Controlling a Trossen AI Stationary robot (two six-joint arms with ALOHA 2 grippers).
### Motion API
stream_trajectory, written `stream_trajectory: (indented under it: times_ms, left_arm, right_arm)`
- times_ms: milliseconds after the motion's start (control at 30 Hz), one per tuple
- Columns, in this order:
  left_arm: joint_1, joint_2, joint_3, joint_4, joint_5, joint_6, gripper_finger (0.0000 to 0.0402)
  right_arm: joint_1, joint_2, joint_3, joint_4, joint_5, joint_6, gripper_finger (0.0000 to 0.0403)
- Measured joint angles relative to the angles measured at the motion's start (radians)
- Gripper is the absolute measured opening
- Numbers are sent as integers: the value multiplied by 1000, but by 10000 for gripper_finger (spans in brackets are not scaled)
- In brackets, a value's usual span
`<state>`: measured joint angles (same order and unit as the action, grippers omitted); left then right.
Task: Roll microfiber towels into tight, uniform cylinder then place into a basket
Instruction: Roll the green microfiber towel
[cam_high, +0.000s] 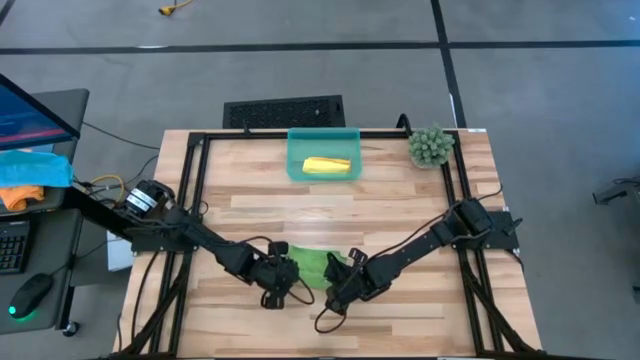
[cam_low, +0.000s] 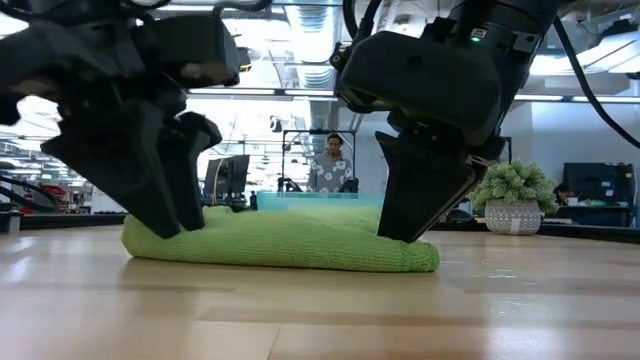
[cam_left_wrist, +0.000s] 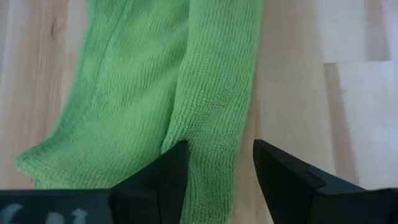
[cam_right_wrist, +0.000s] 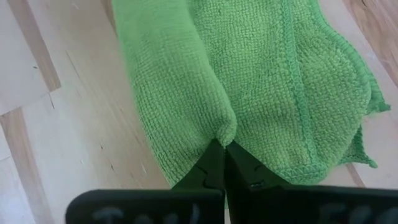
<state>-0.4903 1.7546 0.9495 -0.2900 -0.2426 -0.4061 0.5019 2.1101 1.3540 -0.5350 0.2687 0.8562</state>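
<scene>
The soft lime green microfiber towel (cam_high: 312, 264) lies partly rolled on the near part of the pale wooden table (cam_high: 400, 200), between the 2 dark robot arms. It looks like a fat, loose roll, not a tight one yet. The right gripper (cam_right_wrist: 222, 155) has its 2 fingers clenched on a pinch of the green cloth, I think to hold that end firm so the roll does not come apart. The left gripper (cam_left_wrist: 216, 163) sits at the other end with its fingers apart, straddling the rolled edge without squeezing it, likely ready to grab or push that side.

Farther back on the table, well apart from the arms, stands the small see-through teal plastic basket (cam_high: 296, 140). Inside it lies 1 bright yellow rolled microfiber towel (cam_high: 327, 165), so that one looks done. That makes 2 towels, 1 basket, 2 grippers.

Beside the basket stands 1 little green potted plant (cam_high: 431, 146). Behind the table there is 1 person (cam_low: 331, 165) far off in the room
</scene>
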Motion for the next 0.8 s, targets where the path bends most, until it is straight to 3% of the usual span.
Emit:
stream_trajectory:
  times_ms: [367,800]
  left_arm:
    - [19,-3,-82,91,40,-43,174]
    - [19,-3,-84,101,51,-52,174]
  right_arm:
    - [22,-16,-6,6,41,-16,43]
    - [6,-17,-6,13,-3,-79,73]
